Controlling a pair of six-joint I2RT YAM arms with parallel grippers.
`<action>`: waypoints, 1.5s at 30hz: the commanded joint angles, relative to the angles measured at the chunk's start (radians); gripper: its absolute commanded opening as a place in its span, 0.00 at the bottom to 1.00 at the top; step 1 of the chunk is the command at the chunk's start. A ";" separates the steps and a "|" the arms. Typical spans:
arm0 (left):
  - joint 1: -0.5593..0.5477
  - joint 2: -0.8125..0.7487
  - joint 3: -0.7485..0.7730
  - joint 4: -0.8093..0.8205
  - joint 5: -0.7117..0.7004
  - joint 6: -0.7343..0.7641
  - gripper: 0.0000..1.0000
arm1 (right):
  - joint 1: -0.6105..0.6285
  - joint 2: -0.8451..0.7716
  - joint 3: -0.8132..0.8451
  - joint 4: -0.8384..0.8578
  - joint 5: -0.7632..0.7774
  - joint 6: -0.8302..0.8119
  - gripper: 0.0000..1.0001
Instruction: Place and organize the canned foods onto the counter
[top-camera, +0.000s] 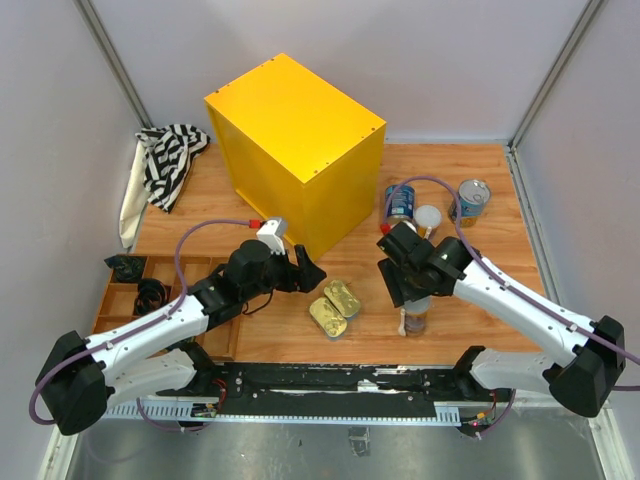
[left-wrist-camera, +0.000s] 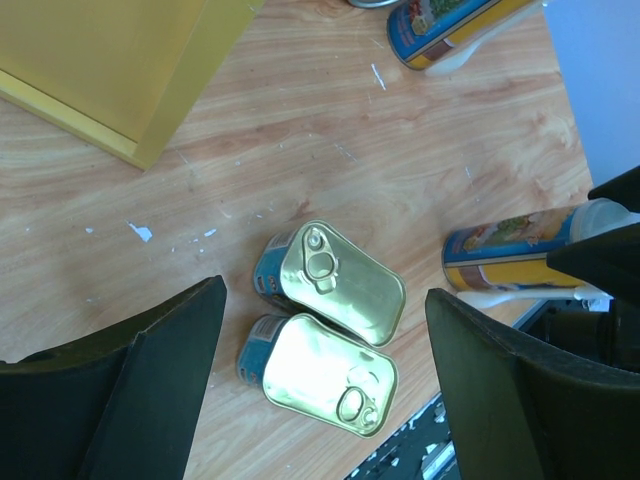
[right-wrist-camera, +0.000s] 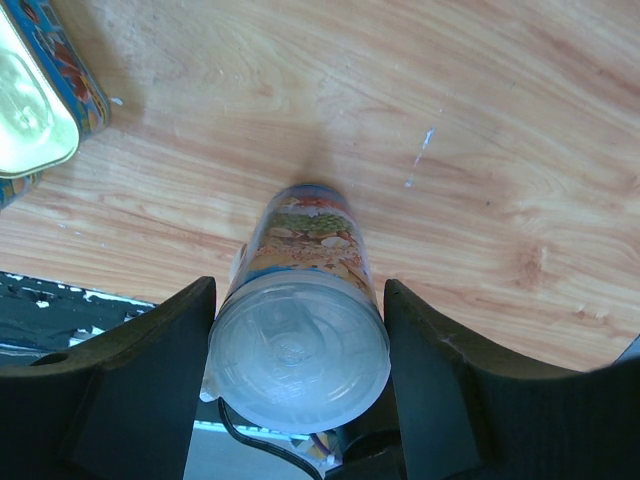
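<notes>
1. The counter (top-camera: 295, 150) stands at the far middle of the table (top-camera: 250, 340). Every can I can see is down on the wood, none on top of it.
2. The wooden tray (top-camera: 125, 300) at the near left is partly hidden under the left arm. The small black things in it are hard to make out.
3. The left gripper (top-camera: 305, 272) hangs released, fingers spread wide, above the two gold tins and touching neither.
4. The right gripper (top-camera: 413, 305) is clenched on a tall slim can (right-wrist-camera: 298, 300), a finger pressed to each side of its white lid. From overhead the gripper hides most of that can.
5. One blue-labelled can (top-camera: 400, 200) stands just right of the counter and another (top-camera: 470, 198) sits further right, with a second white-lidded can (top-camera: 428, 218) between them. Whether the further one is upright or tipped, I cannot tell.
6. The gold tins, one (left-wrist-camera: 340, 285) beside the other (left-wrist-camera: 325, 375), lie touching, pull-tabs up, in front of the counter.
</notes>
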 joint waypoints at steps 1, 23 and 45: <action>-0.015 -0.009 0.017 -0.002 -0.020 -0.001 0.85 | -0.003 -0.003 0.029 0.077 -0.001 -0.030 0.41; -0.029 -0.106 0.011 0.070 0.090 0.161 0.85 | -0.067 0.136 0.135 0.354 -0.011 -0.097 0.37; -0.325 0.086 -0.034 0.397 -0.151 0.465 0.87 | -0.087 0.289 0.235 0.369 -0.106 -0.080 0.62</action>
